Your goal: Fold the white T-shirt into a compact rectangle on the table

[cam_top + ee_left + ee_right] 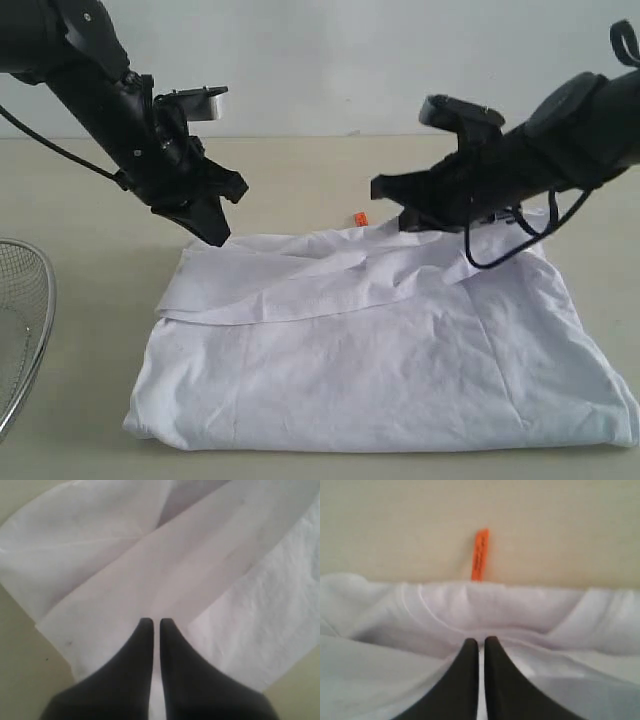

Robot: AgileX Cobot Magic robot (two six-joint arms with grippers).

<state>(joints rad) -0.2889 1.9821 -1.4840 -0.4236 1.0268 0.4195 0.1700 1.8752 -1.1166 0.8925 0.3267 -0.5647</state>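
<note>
1. The white T-shirt (380, 370) lies plain side up on the pale worktop (300, 170), filling the exterior view from the centre down to 6 o'clock, with its small orange tag (361, 219) poking out at the shirt's 12 o'clock edge
2. A band of cloth is turned over along the far edge and runs from 10 o'clock towards 2 o'clock of the garment, so at least one fold appears to be laid; no sleeve sticks out
3. The outline is a broad, loose rectangle with rumpled corners at 4 and 8 o'clock, wide rather than compact, so by the look of it the halving folds that would bring it down to size are yet to come
4. The left gripper (218, 238) is at the shirt's 10 o'clock corner with its jaws closed and its tip touching or just above the folded band; the left wrist view shows a thin white line between the jaws, and whether cloth is pinched there cannot be told
5. The right gripper (380, 188) hovers at 1 o'clock of the shirt, near the collar, with its jaws closed too; in the right wrist view it points across the collar ridge at the tag and seems to hold the cloth
6. A wire-mesh basket (25, 330) sits at the 8 o'clock edge of the view, apart from the shirt
</note>
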